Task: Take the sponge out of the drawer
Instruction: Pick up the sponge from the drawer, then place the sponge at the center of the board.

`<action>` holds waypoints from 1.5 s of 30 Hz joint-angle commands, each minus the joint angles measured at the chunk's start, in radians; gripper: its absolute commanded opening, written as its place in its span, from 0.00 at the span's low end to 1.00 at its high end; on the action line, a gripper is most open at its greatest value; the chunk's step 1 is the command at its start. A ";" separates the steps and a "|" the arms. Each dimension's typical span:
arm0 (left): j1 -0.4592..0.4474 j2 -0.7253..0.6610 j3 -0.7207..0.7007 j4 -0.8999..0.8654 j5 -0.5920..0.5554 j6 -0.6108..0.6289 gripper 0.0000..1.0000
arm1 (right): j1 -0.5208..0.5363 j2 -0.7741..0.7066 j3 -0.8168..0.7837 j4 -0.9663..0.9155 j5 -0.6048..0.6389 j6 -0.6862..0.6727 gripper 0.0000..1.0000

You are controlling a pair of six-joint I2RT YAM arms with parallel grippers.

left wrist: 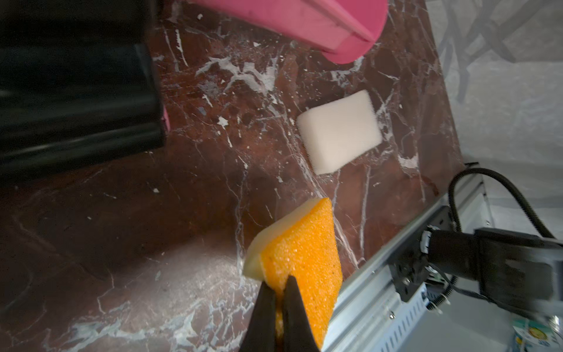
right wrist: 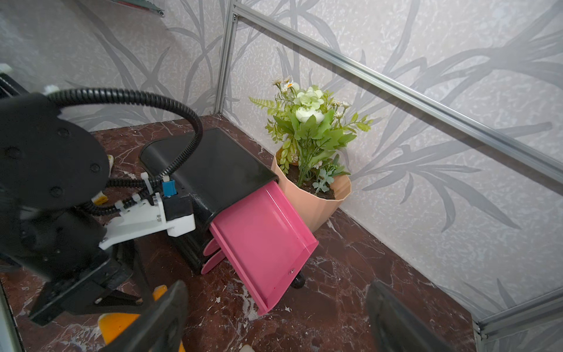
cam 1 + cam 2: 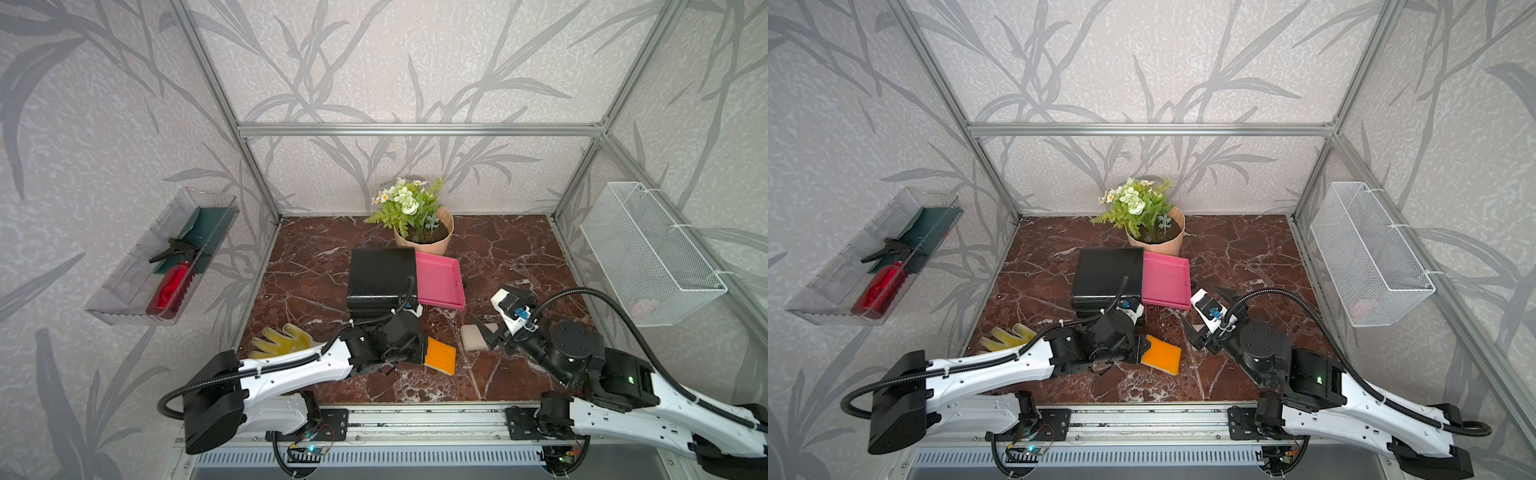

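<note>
Orange scouring sponge [image 1: 304, 253] with a pale yellow foam backing is out of the drawer and in the left hand [image 1: 279, 283]. The two black fingers are pinched together on one edge of it. It sits tilted, orange face up in both top views [image 3: 441, 355], in front of the cabinet and towards the near edge of the bench. Whether its far corner touches the stone, I can't tell.

Just beside it, a white rectangular foam block [image 1: 339, 131] lies flat on the bench and nothing holds it. In a top view [image 3: 471, 336] one black finger of the right hand crosses in front of it. Whether it touches, I can't say. The right hand [image 2: 278, 289] has its fingers spread wide apart, with nothing between them.

Behind the two sponges, the flat pink plastic drawer [image 3: 438, 282] is pulled well out of the glossy black cabinet [image 3: 380, 276]. It slants down, with its knobbed front edge low by the bench. The bench [image 3: 498, 257] itself is dark red marble with white veins.

A peach pot of white flowers and green leaves [image 3: 428, 237] stands behind the cabinet by the back wall. A yellow knitted glove [image 3: 282, 338] lies beside the left arm. On the side walls hang a clear plastic tray [image 3: 124, 291] holding a red spray bottle [image 3: 170, 286], and a white wire basket [image 3: 648, 253].
</note>
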 commanded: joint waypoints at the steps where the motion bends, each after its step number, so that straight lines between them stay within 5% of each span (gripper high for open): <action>1: -0.006 0.061 -0.025 0.144 -0.122 -0.029 0.00 | -0.004 -0.015 0.003 -0.031 0.020 0.036 0.92; 16: -0.027 0.237 -0.001 0.220 -0.284 -0.097 0.00 | -0.003 -0.019 0.000 -0.065 0.023 0.045 0.90; 33: -0.063 0.282 0.059 0.153 -0.450 -0.071 0.00 | -0.003 -0.007 -0.003 -0.069 0.030 0.045 0.90; 45: -0.088 0.300 0.121 0.054 -0.522 -0.043 0.29 | -0.003 -0.002 0.003 -0.072 0.028 0.045 0.90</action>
